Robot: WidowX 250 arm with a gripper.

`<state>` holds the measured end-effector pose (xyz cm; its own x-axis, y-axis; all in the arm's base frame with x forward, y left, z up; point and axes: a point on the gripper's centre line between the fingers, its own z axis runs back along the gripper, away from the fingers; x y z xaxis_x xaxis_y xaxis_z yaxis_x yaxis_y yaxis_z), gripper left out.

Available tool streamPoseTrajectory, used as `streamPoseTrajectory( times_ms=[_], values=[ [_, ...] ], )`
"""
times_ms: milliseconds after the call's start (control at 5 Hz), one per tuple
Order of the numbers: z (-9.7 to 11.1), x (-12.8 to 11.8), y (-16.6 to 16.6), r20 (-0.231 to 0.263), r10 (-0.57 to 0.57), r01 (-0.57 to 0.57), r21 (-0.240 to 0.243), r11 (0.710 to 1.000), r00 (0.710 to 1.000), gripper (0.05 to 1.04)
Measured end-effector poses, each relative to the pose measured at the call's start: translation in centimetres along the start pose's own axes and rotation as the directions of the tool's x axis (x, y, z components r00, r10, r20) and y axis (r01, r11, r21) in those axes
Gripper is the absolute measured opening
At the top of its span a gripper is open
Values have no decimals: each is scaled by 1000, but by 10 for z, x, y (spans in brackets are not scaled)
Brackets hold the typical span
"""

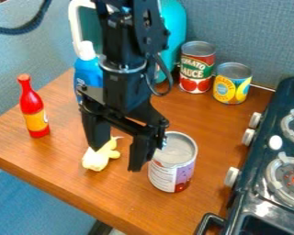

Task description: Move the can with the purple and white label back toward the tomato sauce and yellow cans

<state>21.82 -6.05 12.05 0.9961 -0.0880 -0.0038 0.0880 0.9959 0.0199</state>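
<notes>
Yellow toy [97, 160] lies near the black gripper [117, 159], whose fingers stand apart.

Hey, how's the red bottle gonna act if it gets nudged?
The red bottle would probably tip if pushed high up, being tall and narrow. Once down, its rounded body might roll. Its glossy sides look stiff and perhaps slippery.

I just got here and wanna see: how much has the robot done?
Getting into place looks done: the hand is low, near the pale yellow toy and the opened-looking or plain-topped can. It's open, holding nothing. Any picking up looks left, since both things sit on the wooden table.
</notes>
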Motion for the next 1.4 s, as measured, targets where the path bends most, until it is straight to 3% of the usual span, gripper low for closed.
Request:
streamPoseTrajectory(
  times_ms=[400, 600, 800, 1000, 1400],
  values=[
    [-27, 9, -6, -19, -25, 25, -17, 1000, 1000, 1001],
    [-35, 17, -15, 21, -43, 44, -36, 998, 999, 1001],
    [-49, 22, -19, 11, -43, 43, -34, 998, 999, 1001],
    [-58, 25, -23, -3, -43, 43, -10, 999, 999, 1001],
    [-61, 44, -28, 8, -57, 57, -19, 998, 998, 1001]
  ],
)
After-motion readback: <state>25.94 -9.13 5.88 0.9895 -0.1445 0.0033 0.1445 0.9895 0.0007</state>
